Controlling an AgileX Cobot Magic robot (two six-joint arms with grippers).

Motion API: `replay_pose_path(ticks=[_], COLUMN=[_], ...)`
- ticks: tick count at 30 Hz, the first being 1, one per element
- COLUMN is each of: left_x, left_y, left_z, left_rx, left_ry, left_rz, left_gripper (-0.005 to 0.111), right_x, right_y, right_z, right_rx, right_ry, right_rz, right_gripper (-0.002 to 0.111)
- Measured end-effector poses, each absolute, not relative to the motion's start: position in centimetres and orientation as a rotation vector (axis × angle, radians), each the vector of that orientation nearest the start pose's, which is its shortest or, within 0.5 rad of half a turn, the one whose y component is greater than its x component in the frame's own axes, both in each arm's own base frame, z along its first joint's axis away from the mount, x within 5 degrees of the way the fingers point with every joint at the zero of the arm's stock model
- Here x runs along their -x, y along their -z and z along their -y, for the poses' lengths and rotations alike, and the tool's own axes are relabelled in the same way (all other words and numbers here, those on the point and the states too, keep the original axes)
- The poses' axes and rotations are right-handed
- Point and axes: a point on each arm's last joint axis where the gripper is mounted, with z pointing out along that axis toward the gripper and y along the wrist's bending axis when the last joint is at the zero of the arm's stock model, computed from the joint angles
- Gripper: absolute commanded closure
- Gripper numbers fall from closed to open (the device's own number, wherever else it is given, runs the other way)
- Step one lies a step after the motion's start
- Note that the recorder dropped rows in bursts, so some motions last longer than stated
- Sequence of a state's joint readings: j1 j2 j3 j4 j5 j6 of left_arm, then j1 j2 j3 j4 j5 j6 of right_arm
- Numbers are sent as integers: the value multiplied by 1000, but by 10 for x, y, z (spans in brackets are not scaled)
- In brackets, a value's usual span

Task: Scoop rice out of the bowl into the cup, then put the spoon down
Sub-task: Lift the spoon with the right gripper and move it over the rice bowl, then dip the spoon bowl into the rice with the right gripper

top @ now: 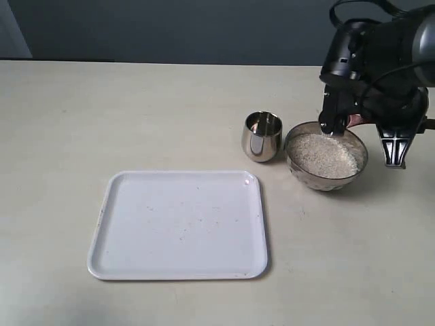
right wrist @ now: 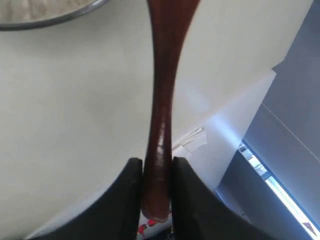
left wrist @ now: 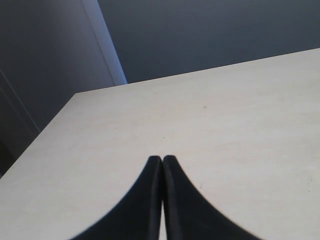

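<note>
The glass bowl stands right of centre, filled with white rice. Just left of it is the small steel cup. My right gripper hovers at the bowl's far right side, shut on the handle end of the dark reddish-brown spoon. In the right wrist view the spoon runs from the right gripper toward the bowl's rim; its scoop is hidden. The left gripper is shut on nothing over bare tabletop and is outside the exterior view.
A white rectangular tray lies in front of the cup, toward the table's near side. The right arm's dark body looms above and behind the bowl. The beige table stretches away to the left.
</note>
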State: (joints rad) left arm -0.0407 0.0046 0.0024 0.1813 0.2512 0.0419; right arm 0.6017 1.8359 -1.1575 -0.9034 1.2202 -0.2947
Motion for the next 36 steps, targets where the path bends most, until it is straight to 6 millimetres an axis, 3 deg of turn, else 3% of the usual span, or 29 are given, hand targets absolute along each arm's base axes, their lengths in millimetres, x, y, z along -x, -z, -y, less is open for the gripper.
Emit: replay_pose_path(ticks=[9, 22, 36], left_x=[-56, -56, -56], left_y=[-190, -190, -190], left_z=[-2, -2, -2], left_rx=[-191, -191, -191], left_ry=[-169, -169, -169], left_rz=[-1730, -1730, -1730], left_gripper=[106, 106, 106], right_x=[-315, -314, -314], right_y=[-190, -169, -161], right_z=[-131, -160, -158], right_rx=[1899, 2039, 2073], right_ry=[1384, 1521, 1598], right_rz=[-2272, -2052, -1979], right_gripper=[109, 109, 109])
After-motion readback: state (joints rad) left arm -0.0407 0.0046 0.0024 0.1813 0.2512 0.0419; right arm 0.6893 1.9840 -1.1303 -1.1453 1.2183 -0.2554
